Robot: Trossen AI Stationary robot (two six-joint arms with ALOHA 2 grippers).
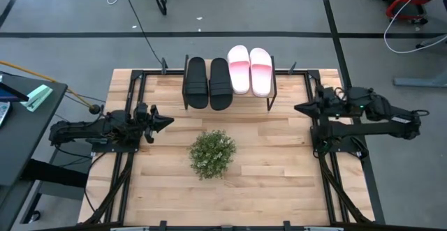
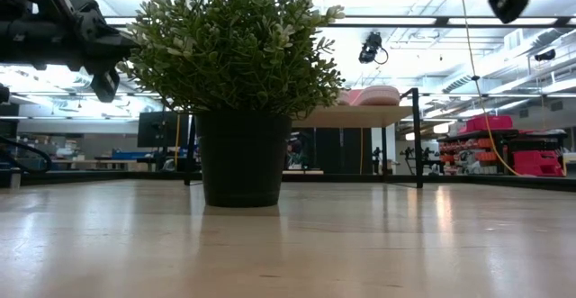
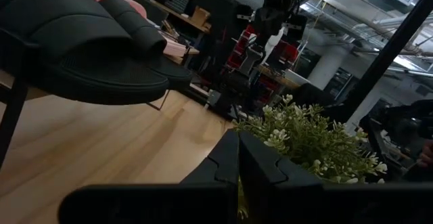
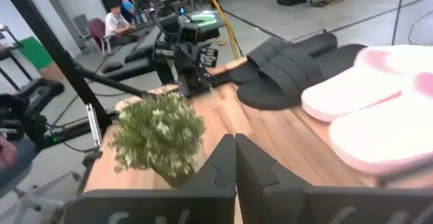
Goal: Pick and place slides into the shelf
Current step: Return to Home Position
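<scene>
At the left side of the table (image 1: 279,168), the left gripper (image 1: 162,121) is held well above it with its two fingers pressed together and nothing between them. It points toward the middle. Opposite, at the right side, the right gripper (image 1: 302,108) is closed in the same way and also empty. Between the two, near the table centre, stands the plant (image 1: 211,153), a small bushy green one in a dark round pot (image 2: 241,158). Farther out, at the far edge, all four slides lie side by side on the shelf (image 2: 378,115), the black pair (image 1: 207,83) on the left half and the pink pair (image 1: 250,70) on the right half, each touching its neighbour. I judge that the placing is finished and the arms are only going to their rest position; the next move asks for no grasp, only a clear retreat away from plant and shelf. The black slides look like soft rubber, with ribbed straps and a finely dotted surface. The pink ones are smooth and rounded, fading to white. The shelf is a thin light-wood board on slim black metal legs.
</scene>
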